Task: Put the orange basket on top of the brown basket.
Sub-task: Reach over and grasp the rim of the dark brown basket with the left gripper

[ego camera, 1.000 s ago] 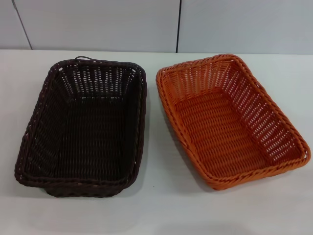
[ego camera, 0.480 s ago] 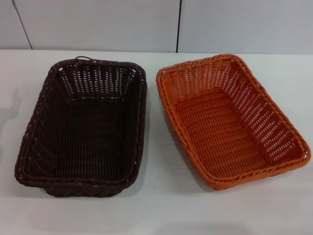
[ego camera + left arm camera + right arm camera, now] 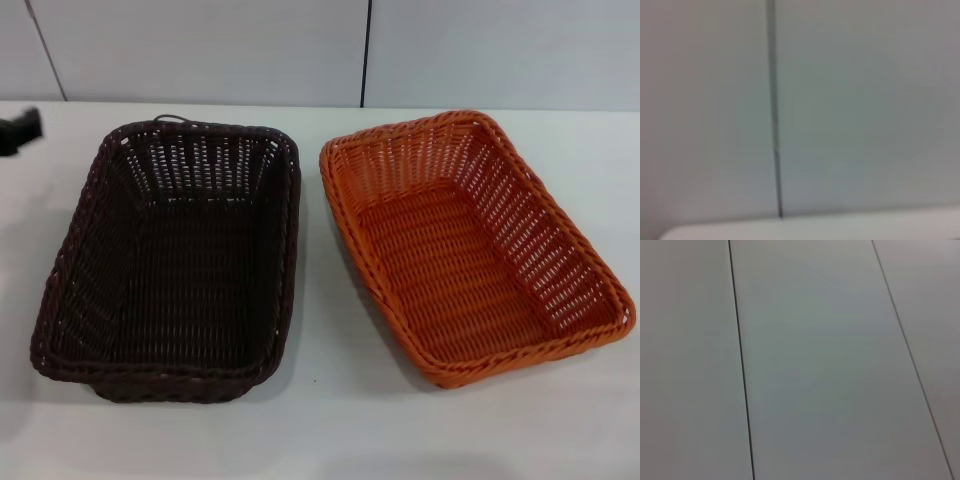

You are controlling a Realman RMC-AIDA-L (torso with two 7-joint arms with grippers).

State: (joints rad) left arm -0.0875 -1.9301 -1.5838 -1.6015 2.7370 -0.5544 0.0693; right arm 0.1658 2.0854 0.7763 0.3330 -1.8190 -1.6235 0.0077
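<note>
The orange basket (image 3: 472, 248) is seen on the white surface (image 3: 330, 420) just beside the brown basket (image 3: 172, 262), apart. A dark left end effector (image 3: 20, 130) is glimpsed only in the head view; its state cannot be told. Only wall panels (image 3: 815, 360) are shown by the wrist views.

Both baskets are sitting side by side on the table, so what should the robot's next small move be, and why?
Probably bring the left arm in over the brown basket to grip its rim. It sits untouched beside the orange basket, and only a dark part of the left gripper shows at the table's edge.
</note>
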